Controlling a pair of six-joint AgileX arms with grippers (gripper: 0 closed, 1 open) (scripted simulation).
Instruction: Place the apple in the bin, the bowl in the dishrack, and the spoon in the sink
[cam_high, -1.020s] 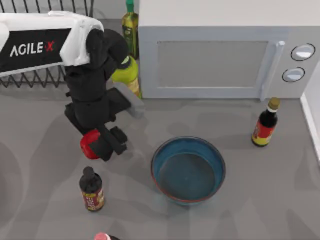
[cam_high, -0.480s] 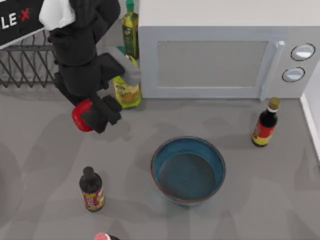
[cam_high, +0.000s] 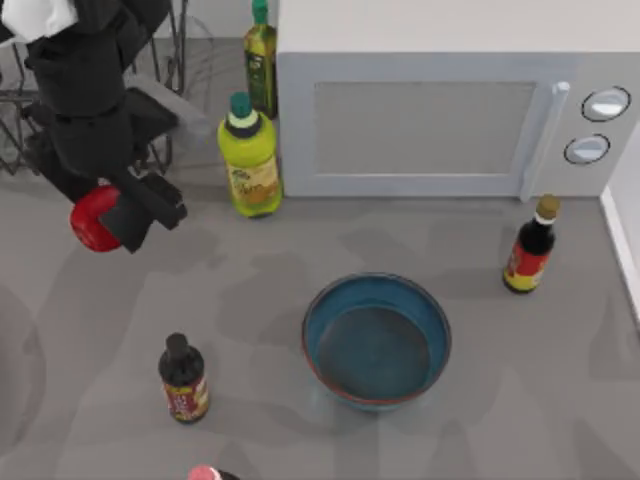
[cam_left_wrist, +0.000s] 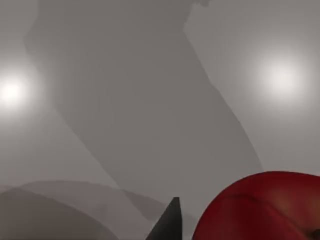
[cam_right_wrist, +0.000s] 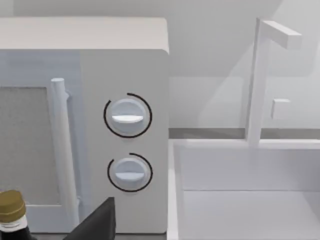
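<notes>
Left gripper (cam_high: 118, 218) clamped on apple (cam_high: 93, 217), above table's left side, nr dishrack (cam_high: 170, 40); apple-to-bin step; next: carry to bin, release; bowl (cam_high: 377, 339) waits.

The left arm (cam_high: 85, 110) is built of bulky matt black segments, rounded and stacked, with a white shell (cam_high: 35, 15) covering its upper link at the top view's left corner. A flat grey block (cam_high: 155, 100) juts from the side of the wrist. The left gripper (cam_high: 115, 215) is black too, ending in short, squared fingers (cam_high: 155, 205). In the left wrist view one finger appears as a dark pointed wedge (cam_left_wrist: 167, 222). In the right wrist view, a black angular finger tip (cam_right_wrist: 97, 222) belongs to the right arm.
</notes>
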